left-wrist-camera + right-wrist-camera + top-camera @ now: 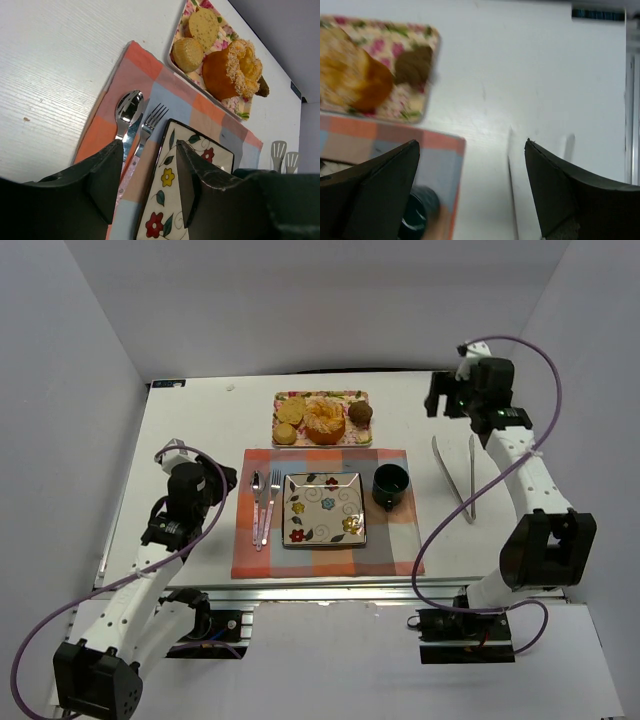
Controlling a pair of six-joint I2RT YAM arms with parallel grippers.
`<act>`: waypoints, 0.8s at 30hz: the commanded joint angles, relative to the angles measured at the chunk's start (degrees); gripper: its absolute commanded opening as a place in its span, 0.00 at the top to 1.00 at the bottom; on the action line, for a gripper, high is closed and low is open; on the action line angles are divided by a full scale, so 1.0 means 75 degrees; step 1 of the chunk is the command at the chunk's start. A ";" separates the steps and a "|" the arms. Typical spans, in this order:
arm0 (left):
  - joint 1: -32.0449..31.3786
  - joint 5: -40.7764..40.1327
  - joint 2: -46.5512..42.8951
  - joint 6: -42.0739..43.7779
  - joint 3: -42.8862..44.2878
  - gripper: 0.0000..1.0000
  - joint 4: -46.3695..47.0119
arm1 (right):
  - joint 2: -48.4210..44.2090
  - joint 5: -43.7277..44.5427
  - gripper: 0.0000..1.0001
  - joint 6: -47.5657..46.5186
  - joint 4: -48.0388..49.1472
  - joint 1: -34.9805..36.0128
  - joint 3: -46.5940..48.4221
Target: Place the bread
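Several breads lie on a floral tray (279,397) at the back: two pale rolls (288,421), a big orange sugared ring bread (325,420) and a brown muffin (361,413). They also show in the left wrist view: rolls (188,54), ring bread (231,70). A flowered square plate (324,508) lies bare on the checked placemat (392,538). My left gripper (224,483) is open and empty, raised at the mat's left edge; between its fingers (149,146) I see the plate (168,184). My right gripper (440,396) is open and empty, high at the back right (471,145).
A spoon (257,502) and fork (271,502) lie left of the plate. A dark cup (391,485) stands right of it. Metal tongs (456,476) lie on the white table right of the mat. Grey walls enclose the table.
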 commanded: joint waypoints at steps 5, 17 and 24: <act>0.0044 0.0259 0.0029 0.0141 0.0194 0.44 0.0412 | -0.0917 -0.2612 0.99 -0.2512 -0.0976 -0.2079 -0.1734; 0.0044 0.0341 -0.0487 -0.0093 -0.0322 0.44 0.0611 | -0.0613 -0.1971 0.12 -0.2902 -0.0193 -0.2809 -0.3974; 0.0044 0.0283 -0.0580 -0.0069 -0.0357 0.44 0.0400 | -0.0262 -0.1281 0.11 -0.2761 0.0628 -0.2599 -0.4443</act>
